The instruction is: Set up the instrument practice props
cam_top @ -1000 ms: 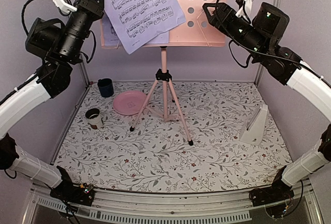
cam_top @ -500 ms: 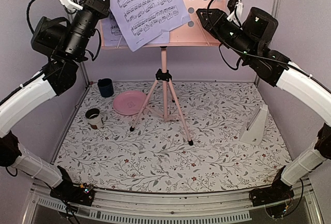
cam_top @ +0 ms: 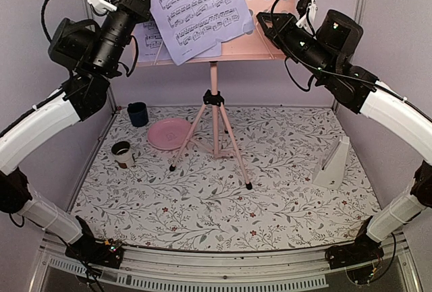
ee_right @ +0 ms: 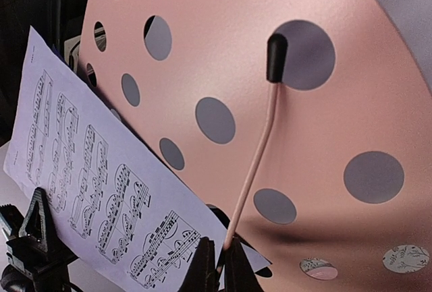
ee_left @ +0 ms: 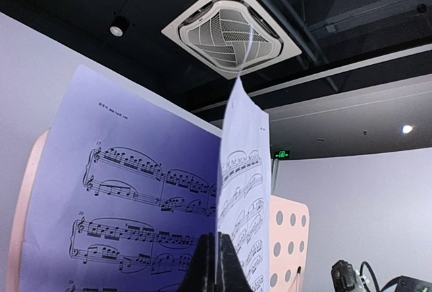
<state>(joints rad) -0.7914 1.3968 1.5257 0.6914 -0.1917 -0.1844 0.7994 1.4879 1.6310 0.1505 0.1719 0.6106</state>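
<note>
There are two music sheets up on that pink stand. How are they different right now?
The front sheet is tilted off the stand desk, pinched by the left end effector; the back sheet rests against that desk, ungripped. From above, the front sheet covers most of the back sheet. The right end effector holds only the stand's wire page-holder. Both sheets are lavender pages of printed notes.
</note>
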